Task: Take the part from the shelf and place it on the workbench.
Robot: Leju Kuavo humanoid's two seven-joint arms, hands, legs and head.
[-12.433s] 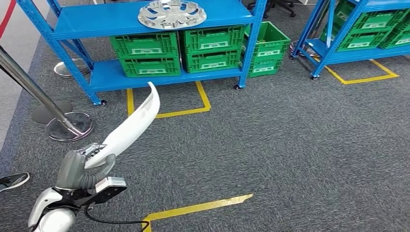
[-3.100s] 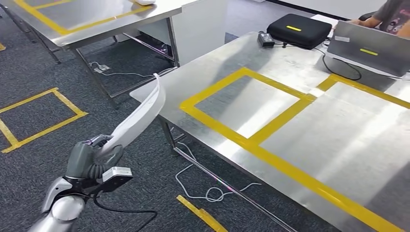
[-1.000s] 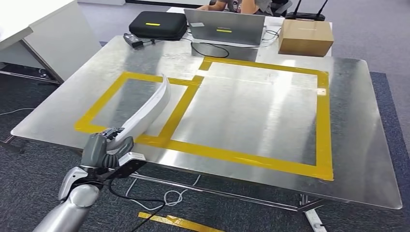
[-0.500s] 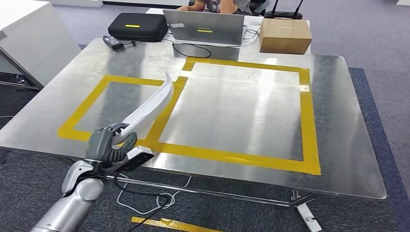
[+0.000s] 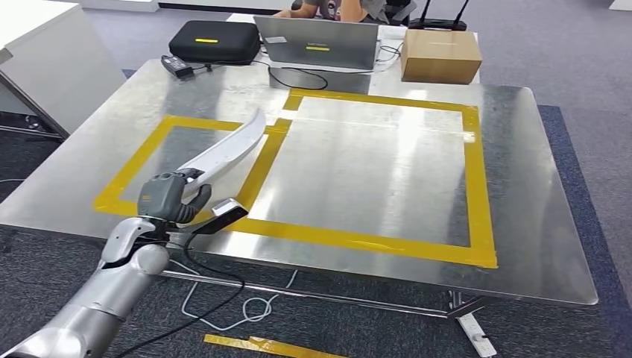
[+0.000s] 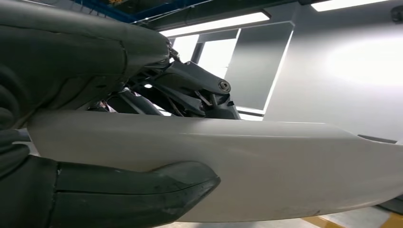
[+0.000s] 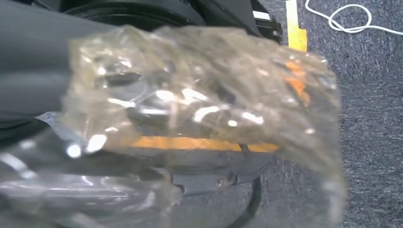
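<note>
The part (image 5: 227, 148) is clamped at its near end by the left hand (image 5: 170, 197), its long axis slanting far-right over the workbench's (image 5: 522, 186) left taped square (image 5: 127, 173).

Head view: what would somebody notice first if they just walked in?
Probably the long white curved part, held up by the robot's left hand over the near left edge of the shiny metal workbench. Next, the bright yellow tape rectangles marked on the workbench top.
</note>
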